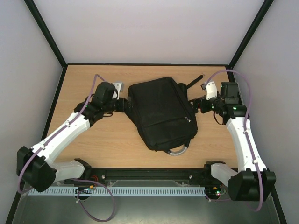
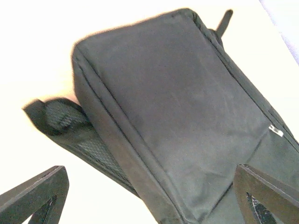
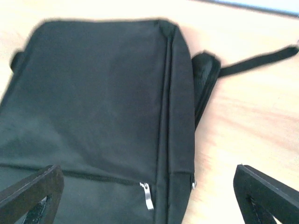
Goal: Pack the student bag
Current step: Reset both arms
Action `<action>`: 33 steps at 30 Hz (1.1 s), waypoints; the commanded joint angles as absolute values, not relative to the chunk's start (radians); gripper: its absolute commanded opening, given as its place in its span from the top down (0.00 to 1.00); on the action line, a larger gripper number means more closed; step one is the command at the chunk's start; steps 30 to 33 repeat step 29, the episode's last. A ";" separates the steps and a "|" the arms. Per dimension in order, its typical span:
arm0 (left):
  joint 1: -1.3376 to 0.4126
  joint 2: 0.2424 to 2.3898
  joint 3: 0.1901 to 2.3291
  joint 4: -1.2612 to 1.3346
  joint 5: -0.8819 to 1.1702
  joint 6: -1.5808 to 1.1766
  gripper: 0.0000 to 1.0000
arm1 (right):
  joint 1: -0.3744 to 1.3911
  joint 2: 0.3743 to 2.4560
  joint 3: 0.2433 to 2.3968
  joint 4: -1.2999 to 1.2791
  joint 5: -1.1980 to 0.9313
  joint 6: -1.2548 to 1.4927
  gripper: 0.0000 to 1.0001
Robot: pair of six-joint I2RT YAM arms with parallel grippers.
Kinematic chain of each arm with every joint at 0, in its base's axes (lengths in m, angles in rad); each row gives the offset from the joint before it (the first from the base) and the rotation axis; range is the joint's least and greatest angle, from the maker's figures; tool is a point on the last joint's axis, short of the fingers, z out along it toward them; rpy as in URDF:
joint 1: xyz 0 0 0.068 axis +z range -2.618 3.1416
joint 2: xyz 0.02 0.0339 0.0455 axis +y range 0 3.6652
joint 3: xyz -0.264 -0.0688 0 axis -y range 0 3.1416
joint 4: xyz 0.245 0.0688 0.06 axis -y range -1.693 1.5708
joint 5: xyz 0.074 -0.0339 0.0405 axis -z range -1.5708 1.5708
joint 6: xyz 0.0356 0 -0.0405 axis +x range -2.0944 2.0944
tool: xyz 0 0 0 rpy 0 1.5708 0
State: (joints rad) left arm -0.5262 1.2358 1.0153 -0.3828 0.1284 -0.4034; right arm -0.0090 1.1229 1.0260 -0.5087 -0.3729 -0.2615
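The student bag point(image 1: 161, 112) is a large black fabric backpack lying flat mid-table, its silvery-grey loop handle point(image 1: 178, 150) toward the near edge and a black strap point(image 1: 194, 80) trailing at the far right. My left gripper point(image 1: 125, 105) is open at the bag's left edge; in the left wrist view the bag point(image 2: 187, 107) covers only the right part of the space between its fingertips point(image 2: 42, 189). My right gripper point(image 1: 198, 106) is open at the bag's right edge; the right wrist view shows the bag point(image 3: 93, 107), a silver zipper pull point(image 3: 147, 195) and the strap point(image 3: 257, 60).
The wooden table point(image 1: 112, 140) has grey walls behind and at both sides. A black rail with a white perforated strip point(image 1: 149, 190) runs along the near edge between the arm bases.
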 commanded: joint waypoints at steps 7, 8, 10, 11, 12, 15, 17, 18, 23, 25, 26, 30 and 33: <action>-0.549 1.103 1.064 -0.529 -0.375 -0.339 0.01 | -0.011 1.016 0.960 -0.234 -0.188 0.224 0.00; -0.553 1.073 1.034 -0.506 -0.415 -0.334 0.01 | -0.011 1.004 0.940 -0.216 -0.159 0.246 0.00; -0.553 1.004 0.944 -0.436 -0.469 -0.308 0.01 | -0.011 0.965 0.891 -0.168 -0.143 0.271 0.00; -0.553 0.968 0.891 -0.396 -0.486 -0.291 0.01 | -0.011 0.952 0.859 -0.147 -0.143 0.276 0.00; -0.554 0.937 0.844 -0.362 -0.495 -0.279 0.01 | -0.011 0.929 0.829 -0.120 -0.146 0.277 0.00; -0.554 0.857 0.773 -0.318 -0.460 -0.270 0.01 | -0.011 0.830 0.720 -0.037 -0.138 0.245 0.01; -0.554 0.831 0.756 -0.300 -0.446 -0.264 0.01 | -0.011 0.754 0.649 0.000 -0.119 0.220 0.01; -0.554 0.831 0.751 -0.295 -0.443 -0.266 0.01 | -0.011 0.724 0.626 0.008 -0.104 0.218 0.01; -0.552 0.916 0.773 -0.313 -0.386 -0.280 0.01 | -0.011 0.707 0.639 -0.006 -0.088 0.227 0.00; -0.547 0.947 0.792 -0.320 -0.378 -0.285 0.01 | -0.011 0.706 0.631 -0.004 -0.087 0.220 0.00; -0.542 0.956 0.795 -0.319 -0.370 -0.283 0.01 | -0.011 0.708 0.627 -0.005 -0.090 0.219 0.00; -0.532 0.953 0.785 -0.308 -0.336 -0.276 0.01 | -0.011 0.710 0.631 -0.013 -0.106 0.214 0.01; -0.532 0.953 0.785 -0.308 -0.336 -0.276 0.01 | -0.011 0.710 0.631 -0.013 -0.106 0.214 0.01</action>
